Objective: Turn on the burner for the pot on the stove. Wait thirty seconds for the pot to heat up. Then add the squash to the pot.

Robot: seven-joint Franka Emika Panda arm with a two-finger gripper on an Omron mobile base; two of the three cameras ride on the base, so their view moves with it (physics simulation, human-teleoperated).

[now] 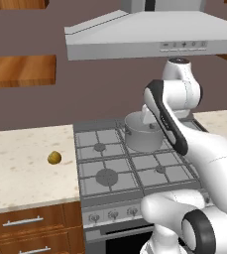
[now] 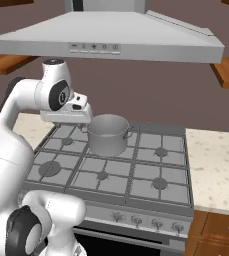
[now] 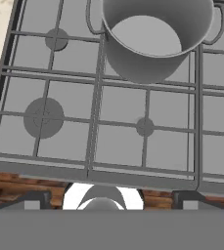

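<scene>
The grey metal pot stands on a back burner near the middle of the stove. It looks empty in the hand view, where the pot sits at the top. The yellow-olive squash lies alone on the counter left of the stove. My gripper hangs above the stove's front part, left of the pot and apart from it. It is open, its fingertips spread wide with nothing between them. A row of knobs runs along the stove front.
A grey range hood hangs low over the stove, just above my arm. Light stone counters flank the stove, one on the left and one on the right. Wooden drawers sit below.
</scene>
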